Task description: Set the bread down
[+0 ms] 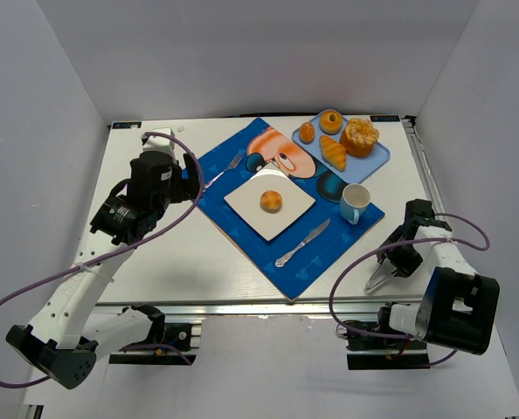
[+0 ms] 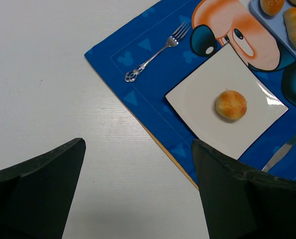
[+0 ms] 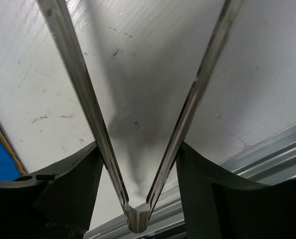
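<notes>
The bread point(image 1: 272, 201) sits in the middle of the white plate point(image 1: 242, 202), with nothing touching it, so the job of putting it down looks done. The plate is in the middle of the blue mat point(image 1: 224, 175), with a fork point(image 1: 227, 168) just off its far left side and a knife point(image 1: 303, 242) off its near right side. A mug point(image 1: 356, 203) stands at the right corner of the mat, and a blue tray point(image 1: 377, 161) with more baked things is by the far right corner of the worktop point(image 1: 155, 262). The tongs point(image 1: 380, 278) are by the near right corner of the worktop, well away from the bread. Their two metal arms stand wide apart in a V and there is nothing between them. The right gripper point(image 3: 138, 149) has a finger on the outside of each arm, and it looks like it is letting them go. The left gripper point(image 2: 138, 149) hangs over the bare left side of the worktop, open and with nothing in it. What could go wrong now? The tongs are close to the near edge, so if the right gripper lets go carelessly they could slip and fall off. The bread is round, so a bump to the plate or mat could make it roll.
</notes>
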Tool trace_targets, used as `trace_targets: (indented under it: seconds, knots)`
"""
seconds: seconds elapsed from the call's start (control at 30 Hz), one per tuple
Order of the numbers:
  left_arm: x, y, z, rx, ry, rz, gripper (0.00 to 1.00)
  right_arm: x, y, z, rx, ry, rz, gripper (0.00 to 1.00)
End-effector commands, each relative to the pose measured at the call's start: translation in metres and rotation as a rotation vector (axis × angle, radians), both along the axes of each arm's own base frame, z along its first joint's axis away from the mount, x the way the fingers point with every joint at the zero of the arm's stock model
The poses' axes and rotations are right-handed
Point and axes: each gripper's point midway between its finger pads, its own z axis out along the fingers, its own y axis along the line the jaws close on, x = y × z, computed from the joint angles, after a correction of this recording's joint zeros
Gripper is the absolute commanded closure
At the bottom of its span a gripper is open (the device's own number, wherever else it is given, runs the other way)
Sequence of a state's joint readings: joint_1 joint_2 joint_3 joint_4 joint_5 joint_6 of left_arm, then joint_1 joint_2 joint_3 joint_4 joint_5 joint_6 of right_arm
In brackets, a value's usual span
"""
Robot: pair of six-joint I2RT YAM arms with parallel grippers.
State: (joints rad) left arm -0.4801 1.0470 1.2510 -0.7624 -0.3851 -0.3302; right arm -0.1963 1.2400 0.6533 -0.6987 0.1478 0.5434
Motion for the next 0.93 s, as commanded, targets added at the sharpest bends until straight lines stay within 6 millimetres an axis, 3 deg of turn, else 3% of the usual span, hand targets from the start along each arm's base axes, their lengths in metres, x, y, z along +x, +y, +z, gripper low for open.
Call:
trace_targets:
  seconds: [0.0,0.1,0.23,0.27,0.33,0.37,0.43,0.47,0.57,0.6,0.67,0.7,0.8,0.9]
  knots:
    - [0.000,0.001,0.006,-0.002,-0.021,0.005,0.02,0.016,0.000,0.000,0.007,-0.065,0.012,0.35]
    - [0.000,0.002,0.006,0.000,-0.019,0.007,0.02,0.018,0.001,0.004,0.012,-0.075,0.019,0.23]
    - [0.001,0.001,0.006,-0.001,-0.018,0.007,0.02,0.030,0.001,0.038,0.010,-0.151,0.025,0.11]
    - [0.001,0.000,0.005,0.001,-0.013,0.005,0.02,0.040,-0.001,0.056,0.000,-0.194,0.026,0.11]
    - [0.002,-0.001,0.005,-0.001,-0.013,0.005,0.02,0.031,-0.006,0.080,-0.028,-0.180,0.003,0.11]
    - [0.003,-0.001,0.005,-0.002,-0.011,0.002,0.02,0.040,-0.009,0.107,-0.050,-0.233,-0.005,0.11]
    - [0.003,-0.002,0.007,-0.003,-0.014,0.000,0.02,0.029,-0.011,0.137,-0.069,-0.250,-0.035,0.11]
    - [0.004,-0.003,0.006,-0.003,-0.012,0.000,0.02,0.037,-0.015,0.173,-0.093,-0.336,-0.054,0.11]
    - [0.005,-0.005,0.007,-0.012,-0.012,-0.004,0.02,0.037,-0.007,0.231,-0.082,-0.477,-0.034,0.11]
    - [0.006,-0.006,0.006,-0.014,-0.010,-0.002,0.02,0.042,-0.006,0.270,-0.090,-0.582,-0.016,0.11]
    - [0.007,-0.007,0.005,-0.025,-0.009,0.002,0.02,0.049,0.008,0.303,-0.039,-0.672,0.048,0.11]
    - [0.008,-0.009,0.005,-0.031,-0.010,0.000,0.02,0.052,0.012,0.331,-0.032,-0.754,0.064,0.11]
    - [0.010,-0.015,0.003,-0.046,0.000,-0.012,0.02,0.063,0.044,0.359,0.119,-0.900,0.149,0.11]
    - [0.011,-0.017,-0.001,-0.052,0.013,-0.013,0.02,0.074,0.071,0.370,0.258,-0.999,0.240,0.11]
